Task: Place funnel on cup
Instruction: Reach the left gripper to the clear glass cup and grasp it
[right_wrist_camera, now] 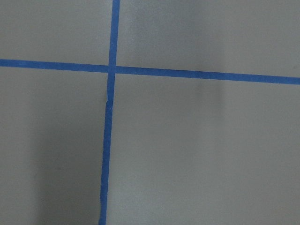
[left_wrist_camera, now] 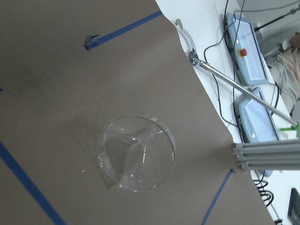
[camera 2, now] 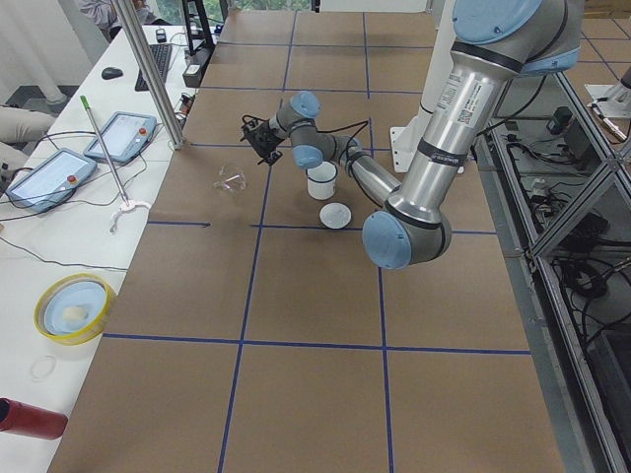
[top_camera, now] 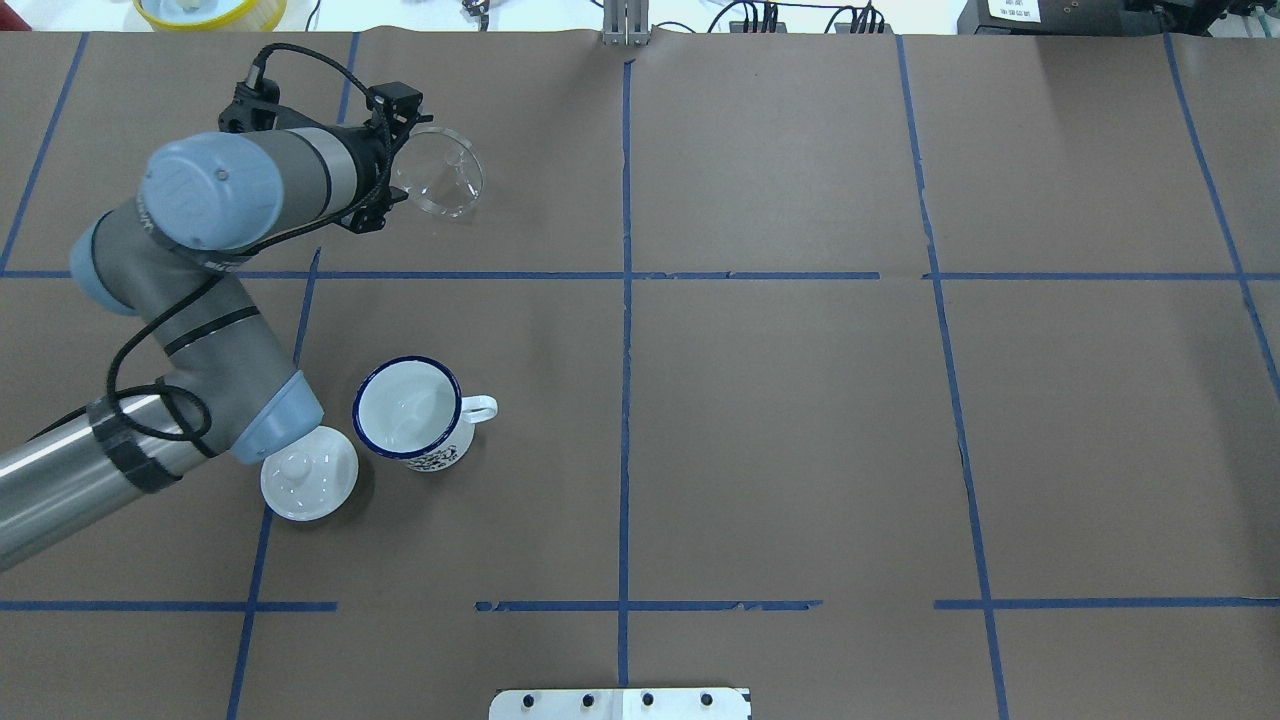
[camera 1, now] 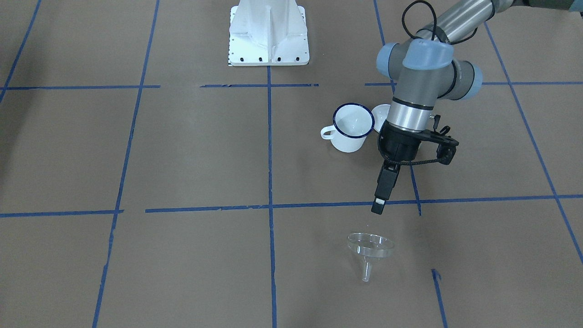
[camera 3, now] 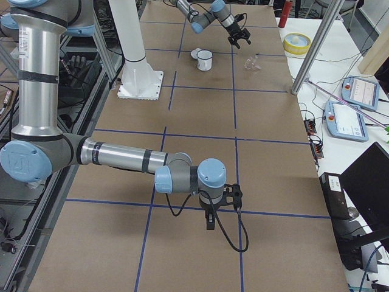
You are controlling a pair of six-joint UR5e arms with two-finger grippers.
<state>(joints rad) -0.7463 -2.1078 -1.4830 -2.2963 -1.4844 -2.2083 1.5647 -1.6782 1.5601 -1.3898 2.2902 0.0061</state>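
Note:
The clear funnel lies tilted on the brown table, spout towards the operators' side. It also shows in the overhead view and fills the middle of the left wrist view. My left gripper hangs just above and robot-side of the funnel, apart from it. Its fingers are seen edge-on in the front view, look spread in the right side view, and hold nothing. The white mug with a blue rim stands upright nearer the robot, handle outward. My right gripper is far off at the table's other end, and I cannot tell its state.
A white domed lid with a knob lies beside the mug under the left arm's elbow. The robot's white base plate is at the table's robot side. The table edge, a metal post and operator pendants lie just beyond the funnel.

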